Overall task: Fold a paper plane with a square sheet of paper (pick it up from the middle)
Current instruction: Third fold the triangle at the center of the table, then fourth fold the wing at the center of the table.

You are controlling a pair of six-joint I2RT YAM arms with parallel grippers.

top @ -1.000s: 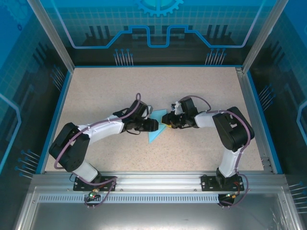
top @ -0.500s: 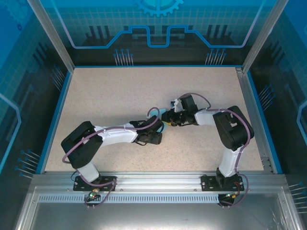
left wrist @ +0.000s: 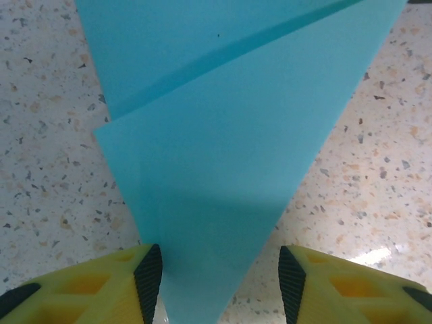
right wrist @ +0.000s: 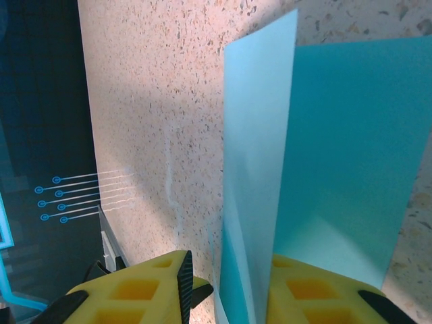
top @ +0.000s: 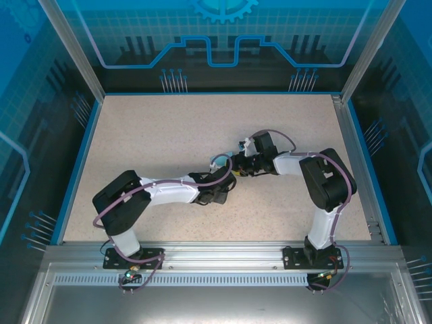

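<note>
Top external: left arm (top: 169, 191) had swung in since a second before, covering most of the paper (left wrist: 223, 169) at mid-table (top: 148, 135). Left wrist: left gripper (left wrist: 219, 277) sat half open, pads straddling the folded tip lying flat, not clamped. Right wrist: right gripper (right wrist: 226, 290) stood narrowly parted around a raised flap; couldn't tell if pinched.

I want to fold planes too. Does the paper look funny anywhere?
One flap of the blue paper stands straight up beside the right tool instead of lying flat. Nothing looks torn.
</note>
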